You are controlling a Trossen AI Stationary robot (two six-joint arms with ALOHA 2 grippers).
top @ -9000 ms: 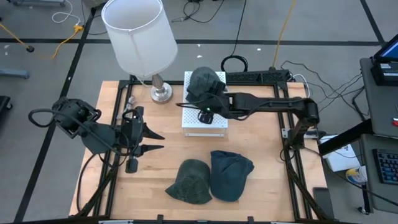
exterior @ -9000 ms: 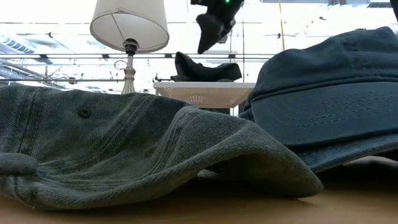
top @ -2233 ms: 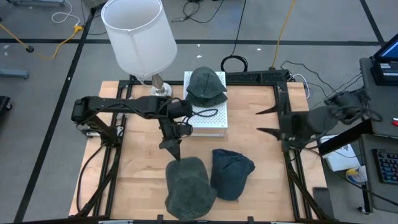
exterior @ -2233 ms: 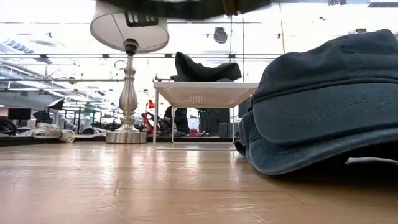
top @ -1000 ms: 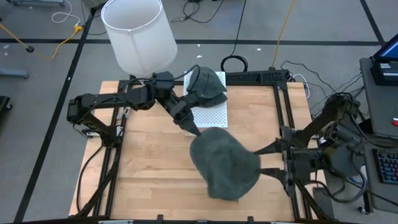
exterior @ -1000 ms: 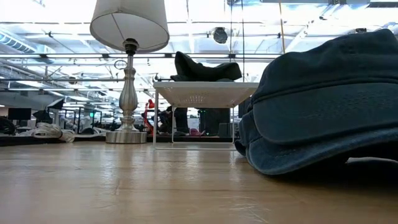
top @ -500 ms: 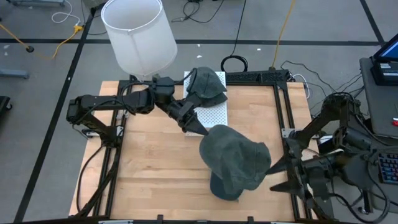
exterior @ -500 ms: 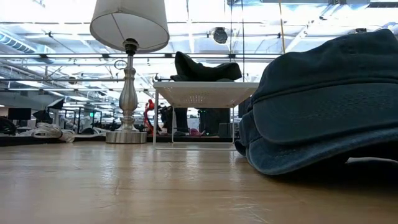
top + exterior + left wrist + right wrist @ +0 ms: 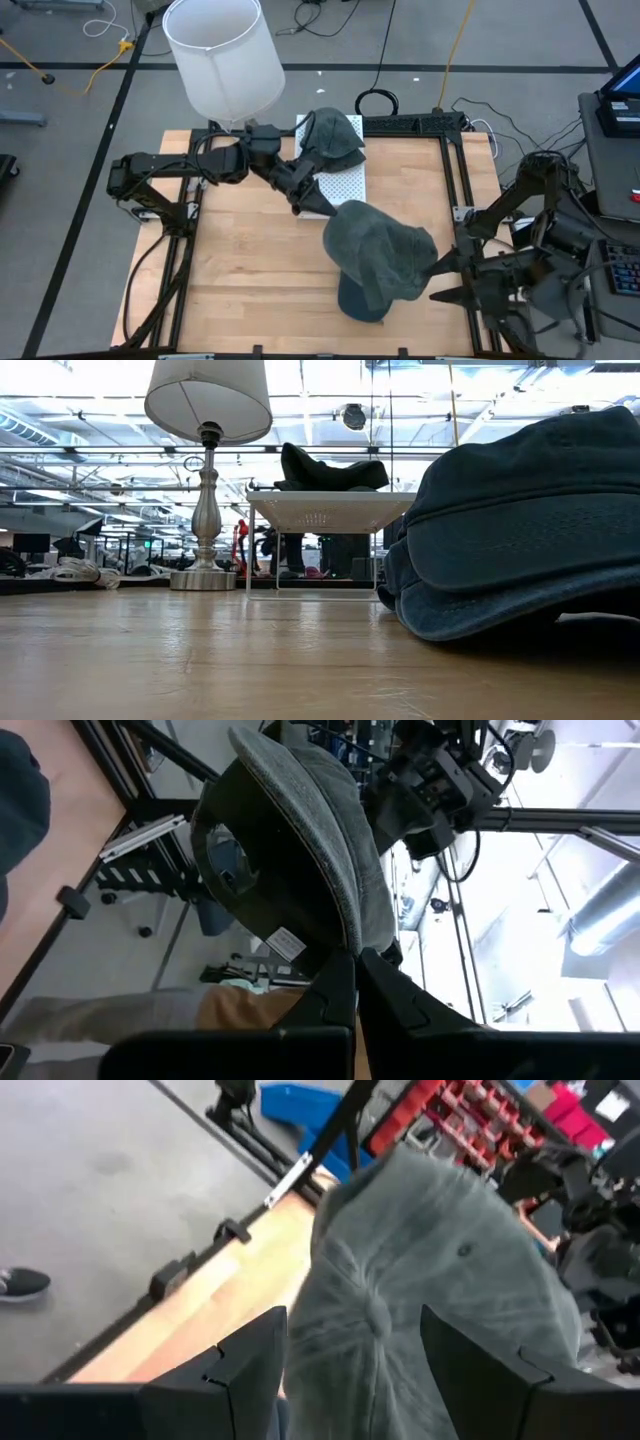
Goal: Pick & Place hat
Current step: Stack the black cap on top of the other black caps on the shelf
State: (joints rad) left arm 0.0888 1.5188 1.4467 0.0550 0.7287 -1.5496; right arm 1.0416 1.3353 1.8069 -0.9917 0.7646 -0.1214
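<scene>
A grey-green hat [image 9: 380, 250] hangs above the table's middle, with my left gripper [image 9: 325, 210] shut on it. Part of a blue hat [image 9: 358, 300] shows beneath it, lying on the table; the low view shows this blue hat [image 9: 520, 530] too. A third, dark hat [image 9: 330, 135] rests on a white stand [image 9: 335, 185] at the far side. My right gripper [image 9: 435, 282] stands open at the grey-green hat's right edge. In its wrist view the hat [image 9: 430, 1280] lies ahead between its fingers; I see no touch. My left gripper pinches the grey-green hat's brim edge [image 9: 350, 935] between its two shut fingers. The fingers come slanting from the table's far left. The hat stretches away beyond the fingertips, crown up and opening down, lifted clear of the table and the blue hat.
A lamp with a white shade [image 9: 222, 58] stands at the far left beside the white stand [image 9: 330, 510]. Black frame rails [image 9: 460, 190] run along the table's right and left sides. Bare wood [image 9: 240, 280] lies at the near left.
My left gripper has carried the grey-green hat a little toward the table's right edge; the blue hat's near part now shows beneath it. My right gripper has moved toward the near edge and turned its open fingers toward the hat.
</scene>
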